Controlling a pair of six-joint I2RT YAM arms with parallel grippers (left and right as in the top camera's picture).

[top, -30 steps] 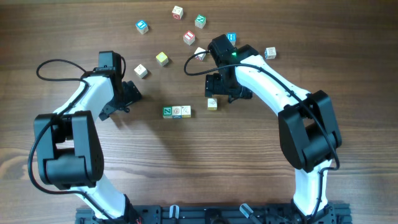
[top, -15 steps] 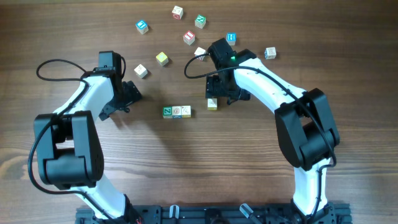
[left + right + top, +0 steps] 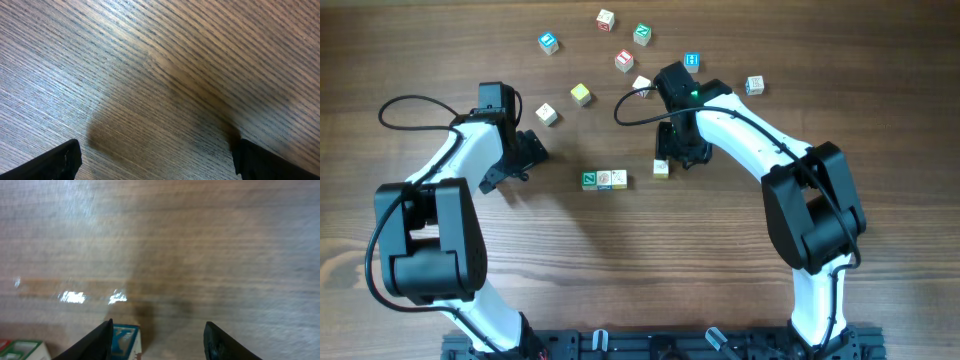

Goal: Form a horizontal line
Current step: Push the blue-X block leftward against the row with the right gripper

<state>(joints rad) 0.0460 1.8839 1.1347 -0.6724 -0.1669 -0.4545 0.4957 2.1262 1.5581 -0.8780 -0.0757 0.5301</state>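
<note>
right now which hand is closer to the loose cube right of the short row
Right. The right hand is over the loose cube, which shows between its fingers; the left hand is far off, past the row.

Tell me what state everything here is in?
Left hand: open, empty, over bare wood.
Right hand: open, one cube between its fingers.
Nearby cube: on the table, apart from the row.
Row of cubes: short, edge to edge.
Loose cubes: scattered.

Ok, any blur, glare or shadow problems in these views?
Overhead: sharp, even light, soft shadows on the table. Left wrist: crisp grain, dark shadow patch mid-frame. Right wrist: wood blurred, white glare at left, cube at the bottom edge soft.
</note>
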